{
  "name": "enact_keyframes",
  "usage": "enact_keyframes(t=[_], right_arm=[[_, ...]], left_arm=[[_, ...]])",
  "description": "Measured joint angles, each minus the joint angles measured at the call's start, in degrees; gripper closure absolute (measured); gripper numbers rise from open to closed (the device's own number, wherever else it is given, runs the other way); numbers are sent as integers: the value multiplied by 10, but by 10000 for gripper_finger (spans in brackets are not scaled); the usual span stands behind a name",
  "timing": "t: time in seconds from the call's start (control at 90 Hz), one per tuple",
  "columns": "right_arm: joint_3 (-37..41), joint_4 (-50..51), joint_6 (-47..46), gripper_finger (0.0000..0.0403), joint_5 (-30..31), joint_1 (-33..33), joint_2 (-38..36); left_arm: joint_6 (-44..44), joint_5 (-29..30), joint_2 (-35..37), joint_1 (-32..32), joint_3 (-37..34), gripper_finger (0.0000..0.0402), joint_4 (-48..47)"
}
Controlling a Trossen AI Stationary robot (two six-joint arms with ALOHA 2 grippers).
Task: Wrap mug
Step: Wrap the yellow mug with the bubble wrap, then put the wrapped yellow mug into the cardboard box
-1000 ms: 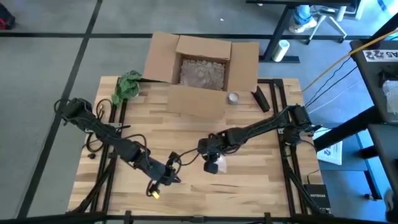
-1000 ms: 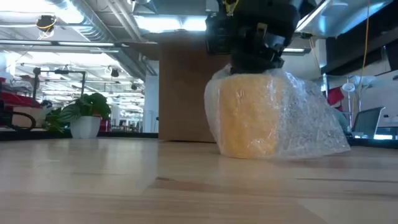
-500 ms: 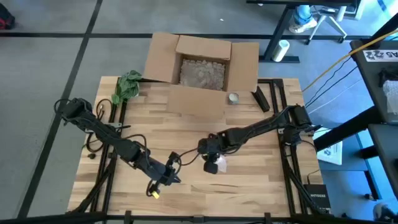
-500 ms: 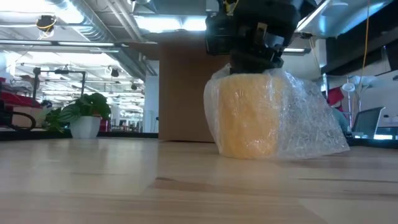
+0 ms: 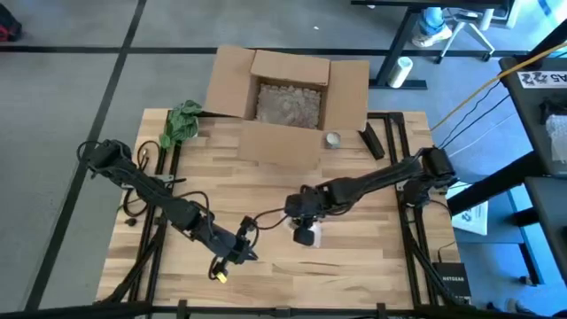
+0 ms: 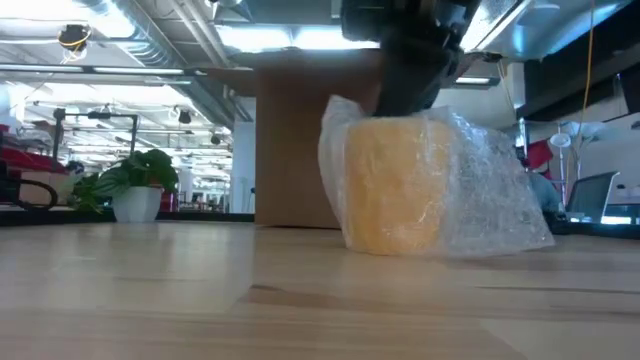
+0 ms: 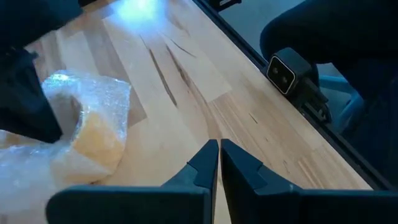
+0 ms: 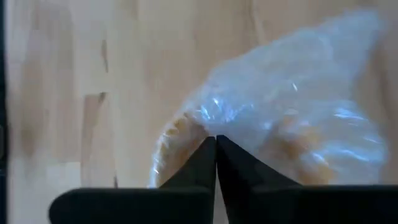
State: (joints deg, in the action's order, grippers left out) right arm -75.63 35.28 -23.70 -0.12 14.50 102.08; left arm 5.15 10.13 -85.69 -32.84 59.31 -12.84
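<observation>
A yellow mug (image 6: 395,185) stands on the table, loosely covered by clear bubble wrap (image 6: 485,185) that trails off to its right. My right gripper (image 5: 306,229) is above the mug, fingers shut on the wrap's top (image 8: 216,142). In the high view it hides most of the mug. My left gripper (image 5: 239,252) waits shut near the table's front edge, left of the mug, touching nothing (image 7: 219,149). The left wrist view shows the wrapped mug (image 7: 93,134) beside it. My right gripper pinches a raised fold of the bubble wrap (image 8: 208,127) over the mug's top between its two fingertips. It comes from above, slanting down. The wrap peaks up at the fingers (image 6: 340,105). The mug's base and the wrap's trailing end (image 6: 520,230) rest on the table.
An open cardboard box (image 5: 288,97) holding packing paper stands at the far edge behind the mug. A green plant sits at the far left, a small round tin (image 5: 332,139) and a dark tool (image 5: 372,142) at the far right. Bare wood lies in front.
My right gripper has risen a little and tipped over the mug, staying shut on the wrap. The wrap's top over the mug's left side has been drawn up into a peak, while the mug stays standing on the table.
</observation>
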Motion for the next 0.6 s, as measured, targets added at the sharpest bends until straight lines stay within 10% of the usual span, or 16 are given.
enact_keyframes(t=[0.6], right_arm=[[-34, 34, -16, 295, 2, 58, 6]], left_arm=[[-2, 0, 0, 0, 0, 402, 0]])
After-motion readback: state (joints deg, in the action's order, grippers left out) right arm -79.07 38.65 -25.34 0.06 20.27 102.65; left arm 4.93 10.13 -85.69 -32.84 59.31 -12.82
